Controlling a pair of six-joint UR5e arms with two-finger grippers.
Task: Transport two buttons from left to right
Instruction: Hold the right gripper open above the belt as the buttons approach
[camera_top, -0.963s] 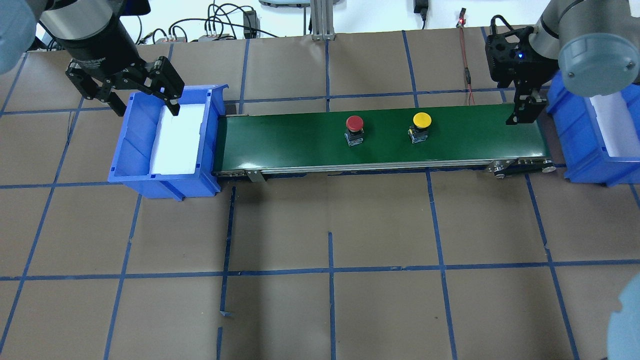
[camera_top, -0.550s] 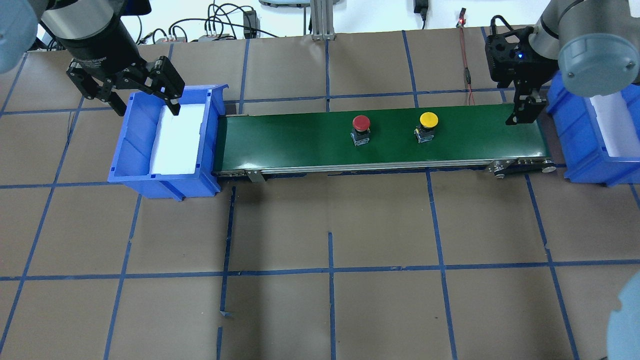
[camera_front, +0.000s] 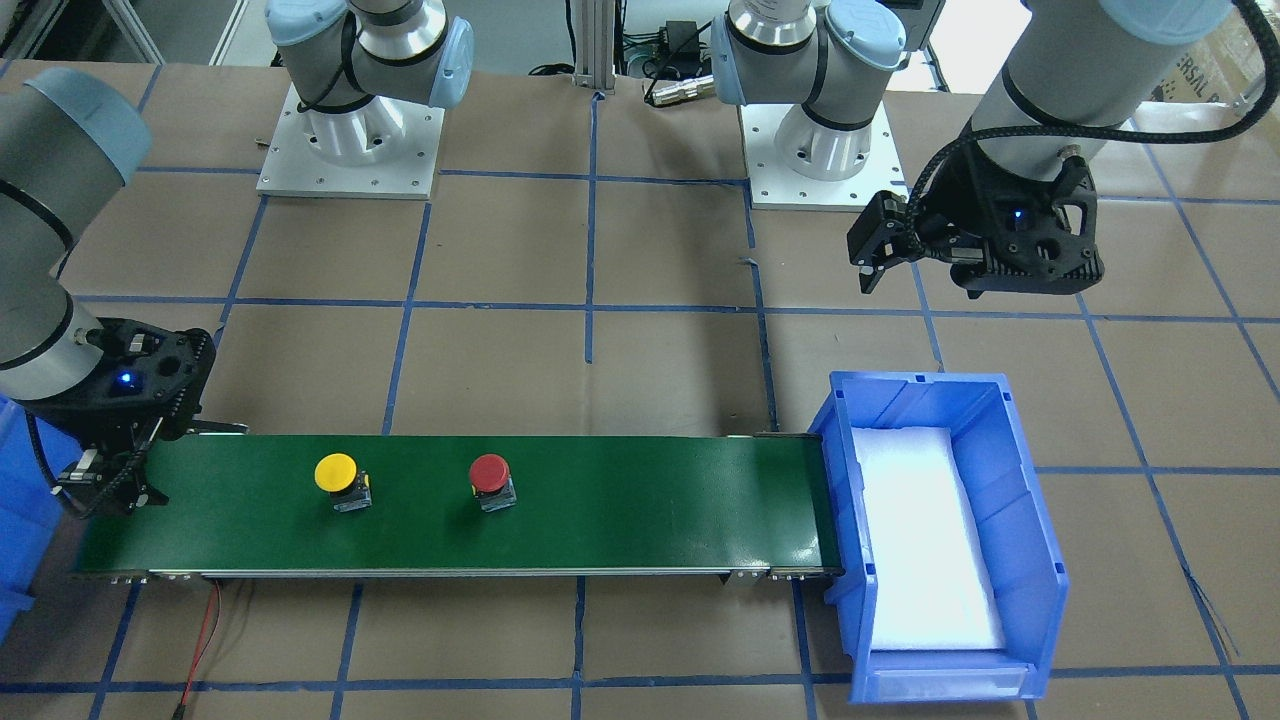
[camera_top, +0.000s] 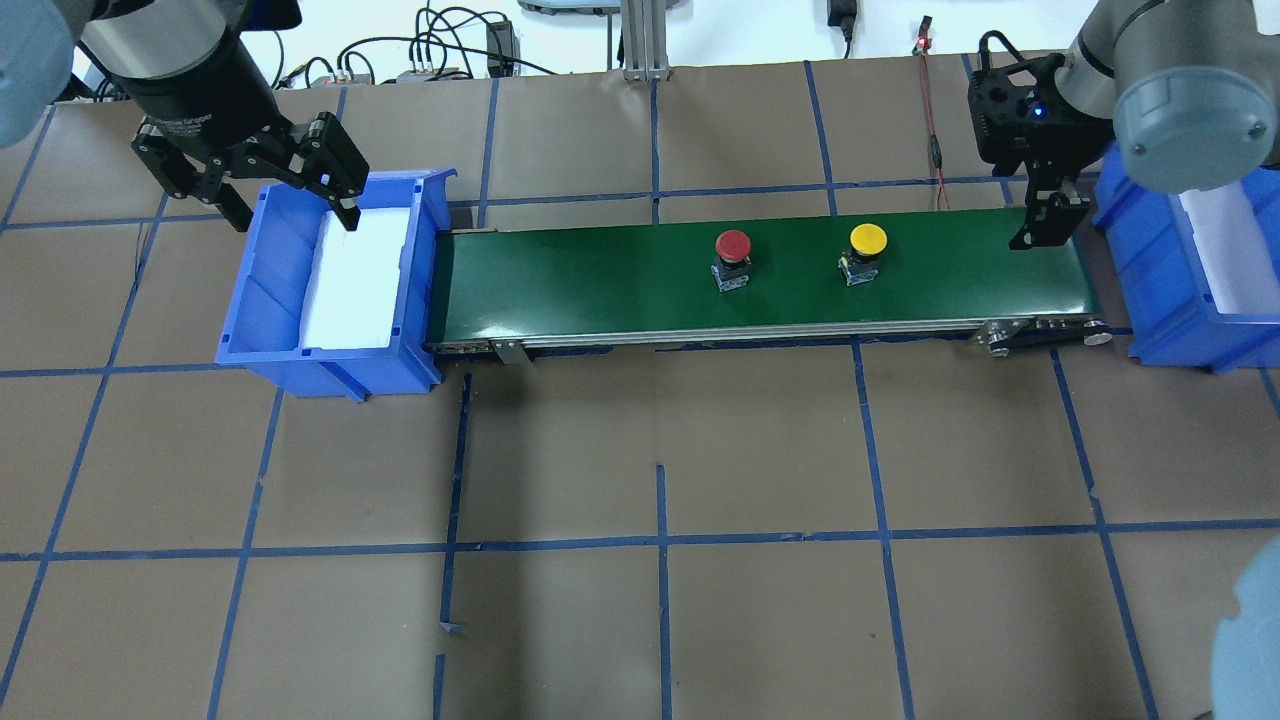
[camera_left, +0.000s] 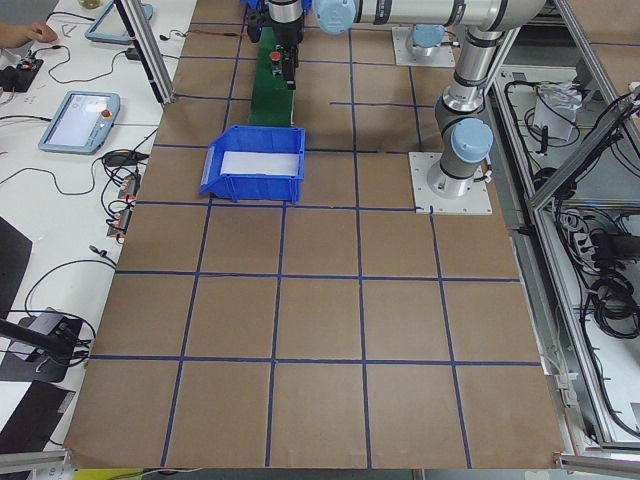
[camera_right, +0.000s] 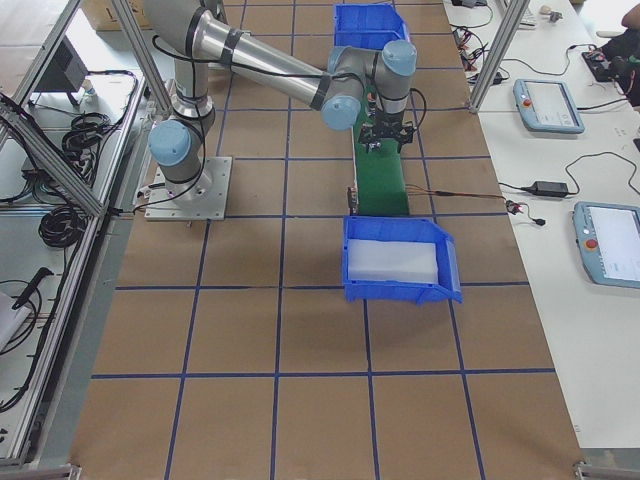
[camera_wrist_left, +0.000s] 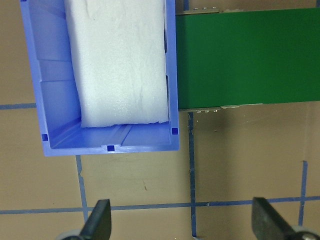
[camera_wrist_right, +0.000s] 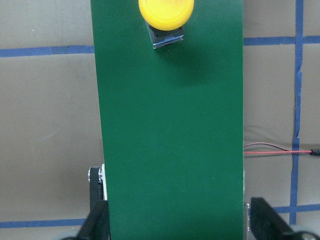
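Observation:
The red button and the yellow button stand upright on the green conveyor belt, right of its middle, yellow further right. Both also show in the front view, red and yellow. My left gripper is open and empty, hovering over the far end of the left blue bin; its wrist view shows the fingers wide apart. My right gripper is open and empty over the belt's right end. In the right wrist view the yellow button is ahead of it.
The right blue bin sits just past the belt's right end. Both bins hold only white foam. A red wire lies behind the belt near my right gripper. A metal post and cables stand at the back edge.
Both buttons have ridden rightward along the belt, keeping their spacing. Neither arm has visibly moved, and both grippers stay open.

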